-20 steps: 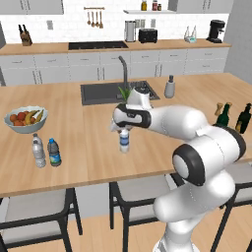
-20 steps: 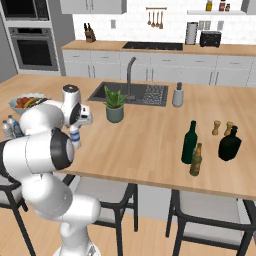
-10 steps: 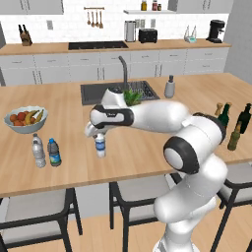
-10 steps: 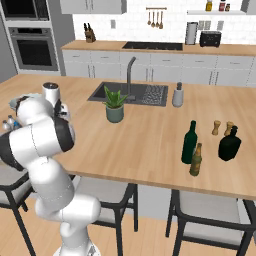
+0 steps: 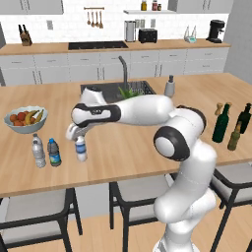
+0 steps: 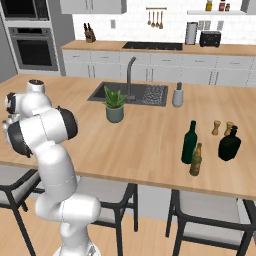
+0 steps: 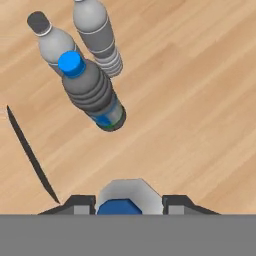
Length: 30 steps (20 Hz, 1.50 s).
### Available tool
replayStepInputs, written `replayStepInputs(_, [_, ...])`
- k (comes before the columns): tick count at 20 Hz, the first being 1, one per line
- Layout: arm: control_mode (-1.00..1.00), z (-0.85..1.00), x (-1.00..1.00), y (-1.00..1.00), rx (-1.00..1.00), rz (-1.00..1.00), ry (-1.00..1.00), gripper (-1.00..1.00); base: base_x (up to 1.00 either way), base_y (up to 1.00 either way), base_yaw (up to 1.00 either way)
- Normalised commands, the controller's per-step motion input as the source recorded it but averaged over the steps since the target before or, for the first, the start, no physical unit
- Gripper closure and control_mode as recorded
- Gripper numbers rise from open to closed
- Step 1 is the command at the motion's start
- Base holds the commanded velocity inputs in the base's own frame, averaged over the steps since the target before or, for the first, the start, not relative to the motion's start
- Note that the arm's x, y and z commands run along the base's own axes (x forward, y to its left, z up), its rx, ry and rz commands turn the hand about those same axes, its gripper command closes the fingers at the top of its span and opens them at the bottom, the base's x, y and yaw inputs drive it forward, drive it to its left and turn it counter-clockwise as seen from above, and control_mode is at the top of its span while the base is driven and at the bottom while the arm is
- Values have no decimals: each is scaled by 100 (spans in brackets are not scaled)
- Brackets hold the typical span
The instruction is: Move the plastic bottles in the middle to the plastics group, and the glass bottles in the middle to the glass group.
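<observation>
My gripper (image 5: 78,139) is shut on the top of a clear plastic bottle with a blue label (image 5: 81,150), held upright just over the counter. In the hand view its blue cap (image 7: 119,206) shows between my fingertips (image 7: 80,204). To its left stand the blue-capped plastic bottle (image 5: 54,152) (image 7: 92,92) and the two clear grey-labelled bottles of the plastics group (image 5: 38,151) (image 7: 97,32). Far right, the tall dark green glass bottle (image 5: 221,123) (image 6: 189,142) stands by the glass group: a blackish bottle (image 6: 230,145) and an olive-brown one (image 6: 196,160).
A fruit bowl (image 5: 25,118) sits behind the small bottles. A potted plant (image 6: 114,106), the sink with its tap (image 6: 131,75) and a soap dispenser (image 6: 177,96) lie mid-counter. Two wooden shakers (image 6: 216,127) stand near the glass group. Stools stand below the counter's front edge (image 5: 98,179).
The arm has swung left across the counter carrying the blue-labelled clear bottle, from the middle to just right of the three small bottles. The bottles on the counter have not moved.
</observation>
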Motion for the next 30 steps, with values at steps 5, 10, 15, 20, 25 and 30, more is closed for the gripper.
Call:
replayStepInputs(5, [-100, -1, 0, 38, 0, 43, 0, 100, 0, 0, 0])
replayStepInputs(10, [-100, -11, 0, 47, 0, 30, 0, 100, 0, 0, 0])
replayStepInputs(15, [-100, -10, 9, 20, 0, 10, 0, 100, 0, 0, 0])
replayStepInputs(20, [-100, -16, 23, 0, 1, 1, 0, 100, 0, 0, 0])
replayStepInputs(25, [-100, -13, 24, 2, 2, 0, 0, 100, 0, 0, 0])
replayStepInputs(30, [-100, -12, 27, 2, 0, 0, 0, 100, 0, 0, 0])
